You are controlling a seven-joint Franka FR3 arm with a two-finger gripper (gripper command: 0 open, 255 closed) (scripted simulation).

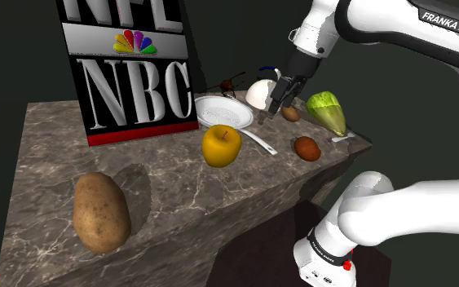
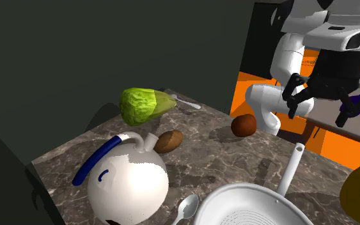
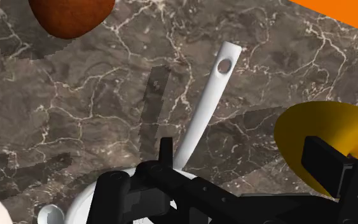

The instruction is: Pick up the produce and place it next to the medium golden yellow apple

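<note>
On the marble-patterned counter (image 1: 48, 139), at the shoulder view's left, a large potato (image 1: 101, 212) is lying near the front edge; behind it a tall box lettered NBC (image 1: 134, 69) is standing upright. Further right, the golden yellow apple (image 1: 221, 145) is sitting mid-counter, just in front of a white strainer (image 1: 219, 110) whose long handle (image 1: 260, 143) is running past the apple. A white teapot with a blue handle (image 1: 260, 92) is standing behind the strainer. The gripper (image 1: 278, 112) is hanging above the counter over that long handle, its fingers spread apart and holding nothing. Just right of it a small brown oval fruit (image 1: 291, 113) is lying. The reddish-brown round piece of produce (image 1: 306, 147) is resting nearer the front edge, right of the apple and apart from it, with the strainer's handle lying between them. At the far right a green leafy head (image 1: 327, 112) is lying on its side, with a small spoon (image 2: 188, 102) beside it.
</note>
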